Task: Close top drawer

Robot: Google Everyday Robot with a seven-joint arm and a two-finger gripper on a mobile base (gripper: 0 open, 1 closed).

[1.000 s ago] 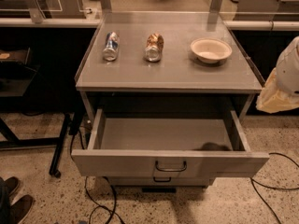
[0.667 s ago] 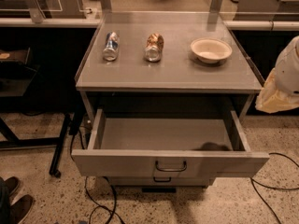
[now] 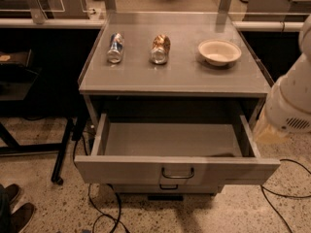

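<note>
The top drawer (image 3: 126, 170) sits at 6 o'clock in the view, pulled well out from under the grey cabinet top (image 3: 180, 79). It is wide and shallow, of grey metal, with low side walls and a flat front panel. A small dark wire handle (image 3: 178, 173) is fixed at the panel's centre. Its grey floor is lit at the front and falls into shadow at the back under the cabinet top, so the rear wall is hard to make out. A dark patch lies at the drawer's front right corner, and whether it is a shadow or a thing cannot be told. Below the panel, only a strip of a lower drawer front (image 3: 146, 189) and the top of its handle show. On the cabinet top, at about 12 o'clock from the drawer, a blue and silver can (image 3: 115, 48) and a brown can (image 3: 161, 49) lie on their sides. A pale bowl (image 3: 219, 51) stands at 1 o'clock. The robot's white arm (image 3: 294, 93) comes in at 3 o'clock and is cut off by the right edge. Its blurred tan end, which appears to be the gripper (image 3: 265, 130), hangs just beside the drawer's right wall. It is closed, but whether it touches the drawer cannot be told. Dark cables (image 3: 103, 208) trail on the speckled floor, and shoes (image 3: 15, 212) are cut off at 8 o'clock.
</note>
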